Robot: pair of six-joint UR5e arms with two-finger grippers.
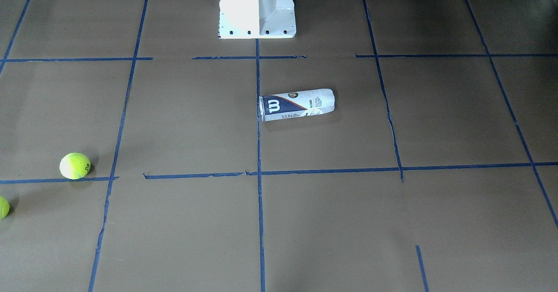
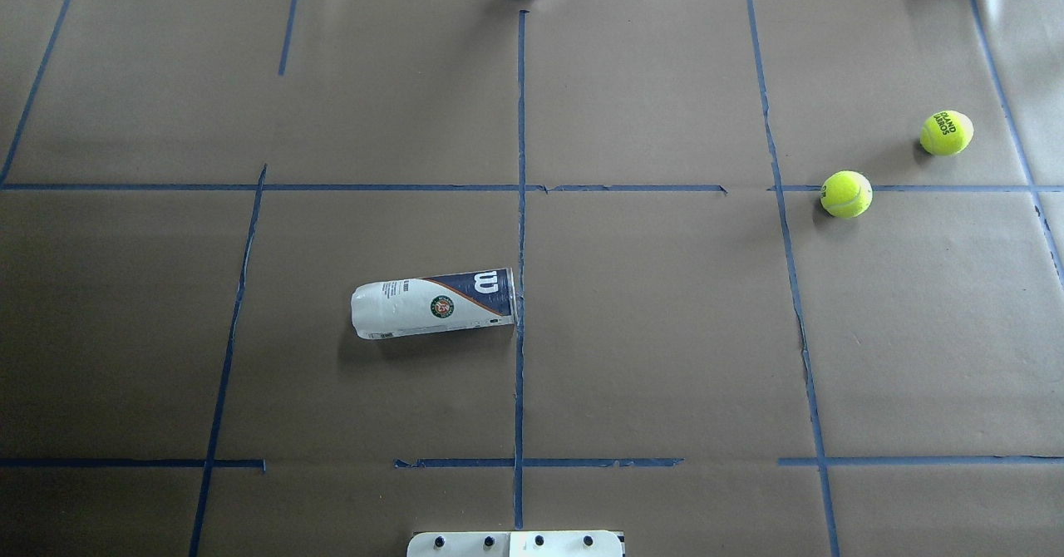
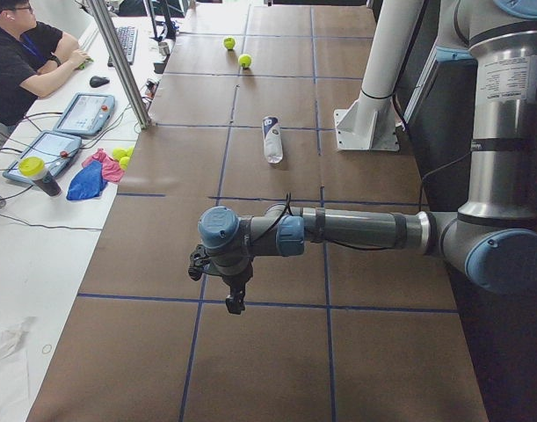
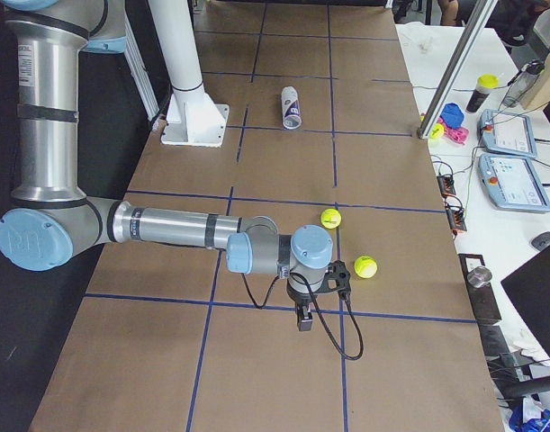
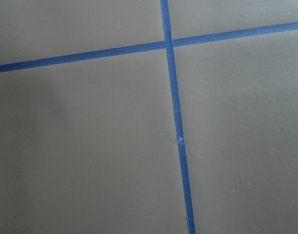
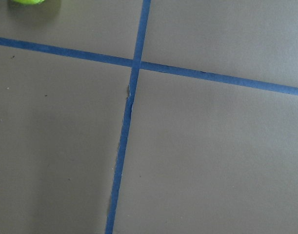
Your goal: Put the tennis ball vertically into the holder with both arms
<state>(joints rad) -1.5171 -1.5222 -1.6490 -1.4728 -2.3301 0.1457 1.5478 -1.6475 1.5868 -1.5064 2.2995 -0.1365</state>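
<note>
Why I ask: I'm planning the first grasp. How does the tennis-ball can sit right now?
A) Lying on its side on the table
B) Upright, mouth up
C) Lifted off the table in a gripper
A: the holder lies lengthwise on the table, with its mouth facing sideways.
</note>
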